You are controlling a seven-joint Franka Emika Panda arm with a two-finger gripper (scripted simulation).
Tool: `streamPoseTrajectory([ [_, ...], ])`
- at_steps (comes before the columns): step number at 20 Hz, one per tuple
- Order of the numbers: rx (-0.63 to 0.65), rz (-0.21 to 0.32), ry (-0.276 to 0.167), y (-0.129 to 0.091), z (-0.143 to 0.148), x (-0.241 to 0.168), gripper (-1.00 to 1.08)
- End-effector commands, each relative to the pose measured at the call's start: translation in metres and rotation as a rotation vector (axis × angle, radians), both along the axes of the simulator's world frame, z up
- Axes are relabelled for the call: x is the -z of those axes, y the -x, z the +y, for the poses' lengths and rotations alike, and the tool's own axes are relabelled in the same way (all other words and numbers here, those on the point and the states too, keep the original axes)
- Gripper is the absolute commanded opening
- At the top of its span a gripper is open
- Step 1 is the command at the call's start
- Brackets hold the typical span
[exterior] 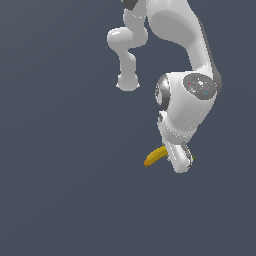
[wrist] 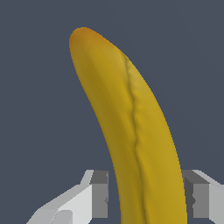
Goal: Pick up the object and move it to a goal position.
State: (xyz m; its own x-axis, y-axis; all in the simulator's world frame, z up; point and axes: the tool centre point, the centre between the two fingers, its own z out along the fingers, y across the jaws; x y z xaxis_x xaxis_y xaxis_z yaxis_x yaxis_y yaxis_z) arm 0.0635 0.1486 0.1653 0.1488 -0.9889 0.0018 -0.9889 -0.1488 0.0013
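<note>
Straddling the banana (wrist: 135, 131), my gripper (wrist: 146, 199) has a finger on each side (small gaps show, so no firm clamp yet). Closing, lifting and carrying to the goal remain, I judge.

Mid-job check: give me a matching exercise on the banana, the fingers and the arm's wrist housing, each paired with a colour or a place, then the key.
Things:
1. banana
2. fingers
3. wrist housing

Descriptions:
A. white, above the gripper in the exterior view
B. yellow-orange, curved
C. grey pads, one on each side of the fruit

Pairs: 1-B, 2-C, 3-A
</note>
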Motion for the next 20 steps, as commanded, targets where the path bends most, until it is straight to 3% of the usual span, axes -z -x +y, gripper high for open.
streamPoseTrajectory([
  [1, 0.001, -0.001, 0.000, -0.008, 0.011, -0.015, -1.00],
  [10, 0.000, -0.001, -0.001, -0.023, 0.033, -0.042, -1.00],
  [20, 0.000, -0.001, -0.002, -0.027, 0.037, -0.046, -1.00],
])
